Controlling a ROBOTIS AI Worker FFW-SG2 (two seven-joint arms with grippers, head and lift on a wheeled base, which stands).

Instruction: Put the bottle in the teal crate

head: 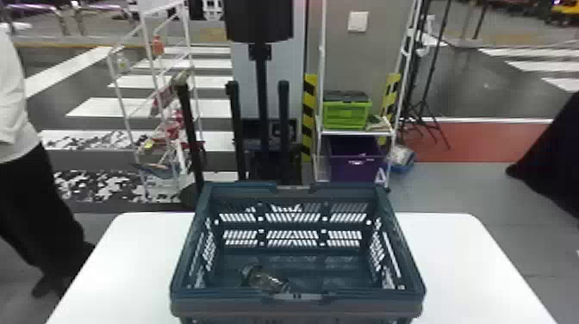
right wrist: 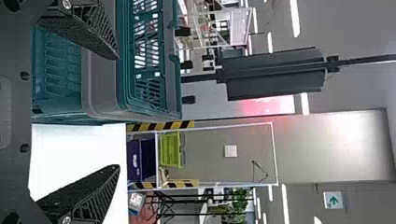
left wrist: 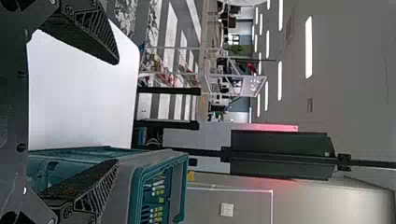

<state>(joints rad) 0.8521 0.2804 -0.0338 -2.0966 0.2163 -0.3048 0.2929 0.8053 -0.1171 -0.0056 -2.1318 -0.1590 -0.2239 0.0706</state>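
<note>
And there is the bottle, inside the teal crate, down at its floor! It lies slantwise close to the crate's near wall, a little left of the middle, one end partly hidden by the rim. The left gripper has its fingers spread wide with nothing between them, near the crate; the right gripper, also near it, is spread just as wide and just as empty. The crate sits upright on the white table, and beyond it, to the right, a rack holds a green box above a purple bin.
</note>
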